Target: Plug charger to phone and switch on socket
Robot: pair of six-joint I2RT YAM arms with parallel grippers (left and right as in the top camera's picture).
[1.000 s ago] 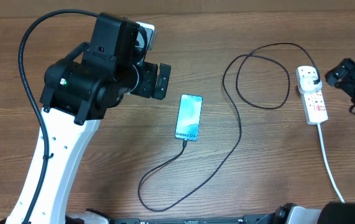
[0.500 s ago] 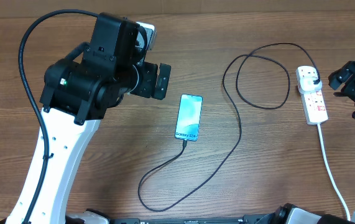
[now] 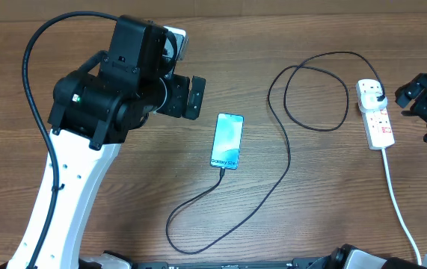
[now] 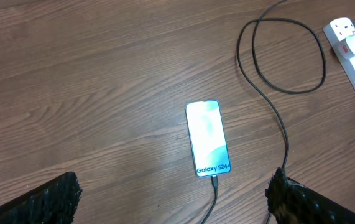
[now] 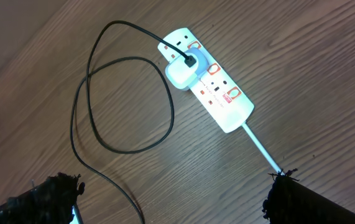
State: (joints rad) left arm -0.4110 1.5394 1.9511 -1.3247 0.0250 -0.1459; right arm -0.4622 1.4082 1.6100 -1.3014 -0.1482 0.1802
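The phone (image 3: 227, 141) lies flat mid-table, screen lit, reading "Galaxy S24+"; it also shows in the left wrist view (image 4: 207, 138). The black charger cable (image 3: 288, 161) has its tip in the phone's near end and loops to a plug in the white socket strip (image 3: 375, 113), seen in the right wrist view (image 5: 209, 78) with a white adapter in it. My left gripper (image 4: 174, 199) is open, above the table to the left of the phone. My right gripper (image 5: 171, 199) is open and empty, hovering to the right of the strip.
The strip's white cord (image 3: 398, 202) runs to the table's near right edge. The cable makes a loop (image 3: 318, 90) left of the strip and a bend (image 3: 191, 224) near the front. The table is brown wood.
The right arm shifted slightly to the right, away from the strip, between the oldest frame and now. The left arm, phone and cable have not moved.
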